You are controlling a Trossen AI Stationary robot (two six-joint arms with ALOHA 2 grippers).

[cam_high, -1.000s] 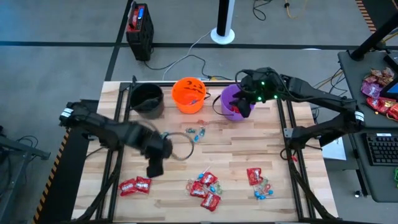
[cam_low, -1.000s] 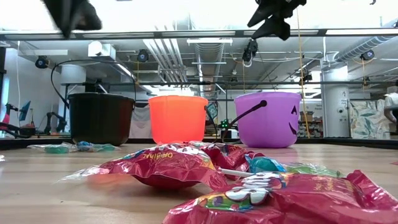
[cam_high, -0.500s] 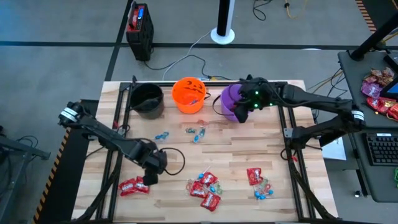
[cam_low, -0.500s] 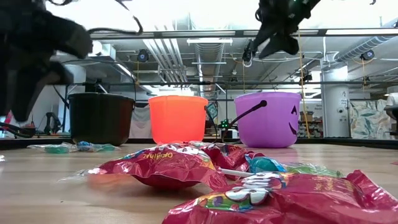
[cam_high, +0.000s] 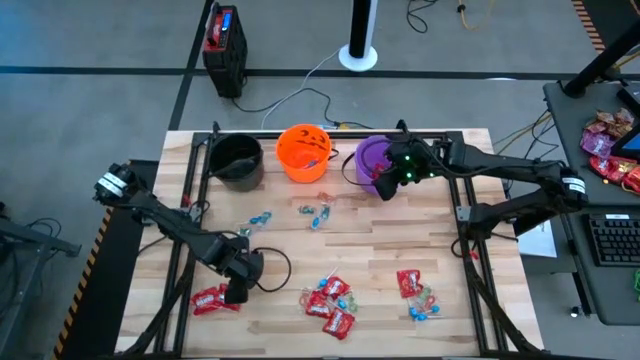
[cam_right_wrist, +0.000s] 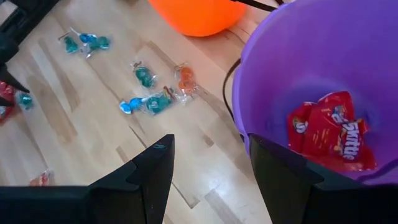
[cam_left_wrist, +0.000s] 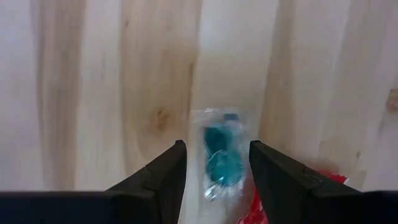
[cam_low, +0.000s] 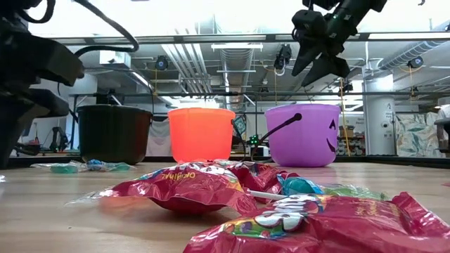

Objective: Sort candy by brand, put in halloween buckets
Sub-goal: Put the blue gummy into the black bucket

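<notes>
The left gripper [cam_left_wrist: 214,163], at the near left, is being lowered, fingers parted, over a blue twist-wrapped candy [cam_left_wrist: 222,157] beside red packets [cam_high: 216,297]. The right gripper [cam_right_wrist: 208,163] is being held open over the far purple bucket [cam_right_wrist: 323,56].

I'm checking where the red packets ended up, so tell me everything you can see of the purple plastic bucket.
The purple plastic bucket is a small round pail with a black pumpkin face and a thin dark handle hanging down its side. It stands upright at the back of the wooden table, just right of the orange bucket. Red candy packets lie inside. The right gripper, open, hovers at its rim.
</notes>
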